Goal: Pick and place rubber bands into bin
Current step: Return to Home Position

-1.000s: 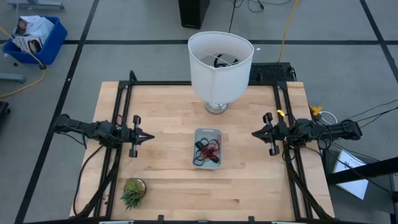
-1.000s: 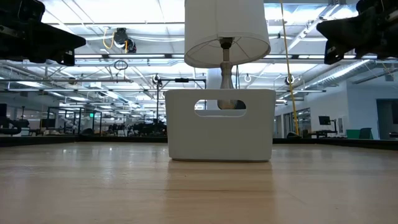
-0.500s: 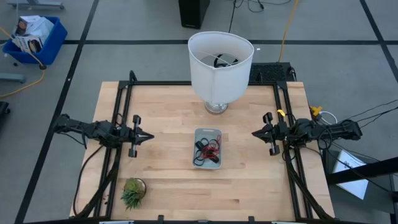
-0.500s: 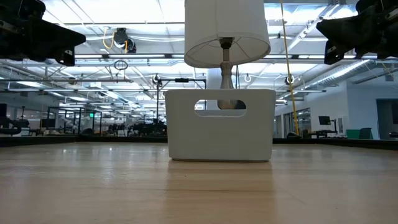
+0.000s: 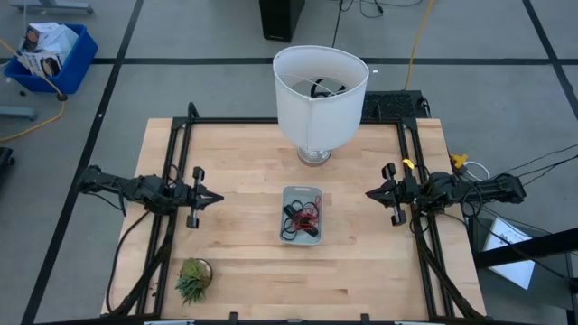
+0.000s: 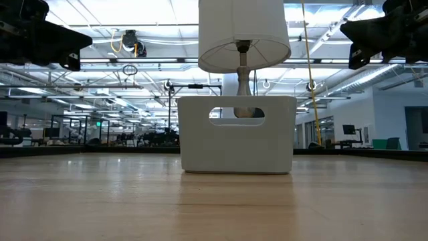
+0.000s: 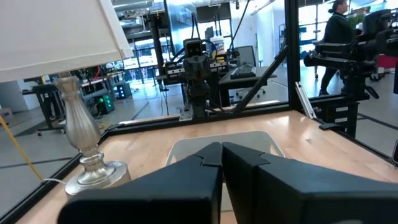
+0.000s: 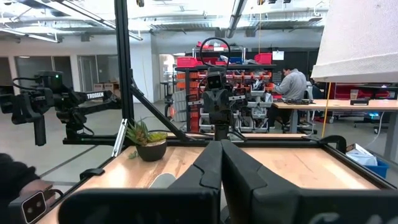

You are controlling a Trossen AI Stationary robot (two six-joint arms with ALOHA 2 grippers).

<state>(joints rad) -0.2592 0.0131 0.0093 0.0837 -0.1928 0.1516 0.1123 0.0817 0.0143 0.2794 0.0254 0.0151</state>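
Observation:
The pale grey-blue bin (image 5: 302, 215) stands on the table's middle, its bottom on the wood; in the low view it shows as a pale box (image 6: 236, 134). Several black and red-orange rubber bands (image 5: 302, 218) lie tangled inside it. My left gripper (image 5: 219, 197) hovers shut and empty to the left of the bin, pointing at it. My right gripper (image 5: 368, 193) hovers shut and empty to the right of the bin, pointing at it. In the left wrist view the bin's rim (image 7: 186, 146) shows beyond the shut fingers.
A tall white lamp (image 5: 320, 95) stands at the table's far middle, behind the bin. A small potted plant (image 5: 193, 278) sits near the front left. A black frame (image 5: 181, 135) runs along the table's edges. A blue crate (image 5: 50, 54) stands on the floor, far left.

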